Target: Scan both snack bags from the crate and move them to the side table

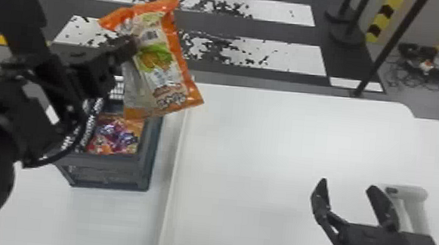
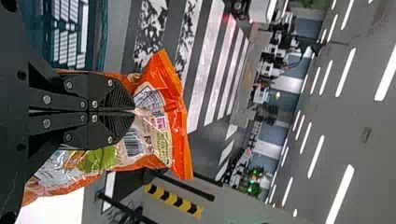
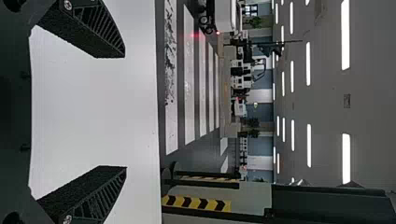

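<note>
My left gripper (image 1: 128, 47) is shut on an orange-edged snack bag (image 1: 162, 71), held up above the crate (image 1: 148, 152) at the left. In the left wrist view the fingers of my left gripper (image 2: 134, 111) pinch the snack bag (image 2: 175, 121) close to one end. A second snack bag (image 1: 115, 135), orange and purple, lies inside the crate. Over the white table at the right, my right gripper (image 1: 346, 186) stands open with nothing between its fingers; the right wrist view shows the same right gripper (image 3: 125, 112) with its fingers wide apart.
A light grey handheld scanner (image 1: 409, 194) is on the table beside and partly behind my right gripper. The white table (image 1: 258, 146) has a raised edge running alongside the crate. Beyond it stand dark posts (image 1: 388, 47) on the striped floor.
</note>
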